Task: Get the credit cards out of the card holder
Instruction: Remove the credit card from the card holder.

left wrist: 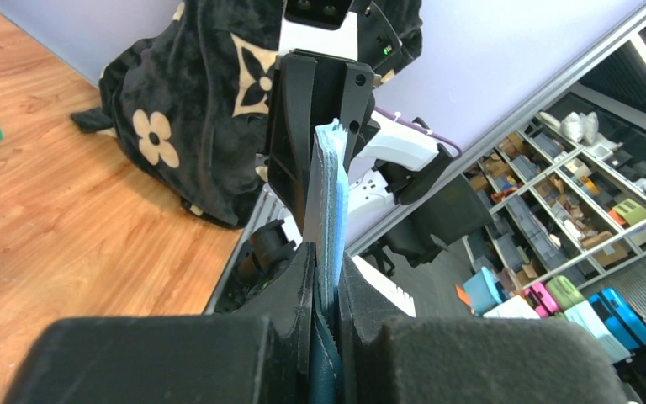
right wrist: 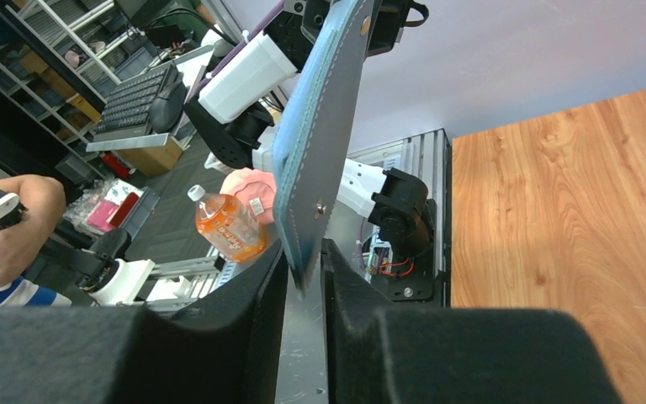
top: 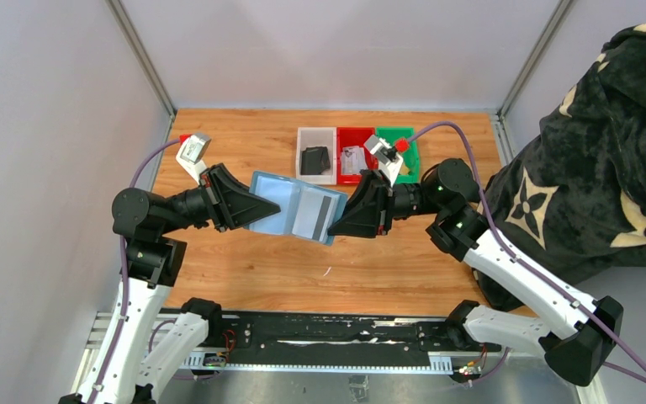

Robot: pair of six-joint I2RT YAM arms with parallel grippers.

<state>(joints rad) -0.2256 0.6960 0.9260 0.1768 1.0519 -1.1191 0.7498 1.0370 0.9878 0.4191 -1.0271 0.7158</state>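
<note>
The teal-blue card holder [top: 273,202] hangs open in the air above the table, its light blue inside facing up. A pale grey credit card [top: 313,215] lies in its right half. My left gripper [top: 251,209] is shut on the holder's left edge; the left wrist view shows the holder [left wrist: 330,194] edge-on, pinched between the pads at my left gripper [left wrist: 326,263]. My right gripper [top: 338,220] sits at the holder's right edge. In the right wrist view the holder's corner [right wrist: 320,143] hangs between the fingers of my right gripper [right wrist: 305,252], which is open, with a gap on each side.
At the back stand a white bin [top: 303,135] with a black wallet [top: 315,159], a red bin [top: 367,136] and a green bin [top: 410,162]. A black flowered cloth [top: 606,151] covers the right side. Grey walls close in the wooden table [top: 244,269].
</note>
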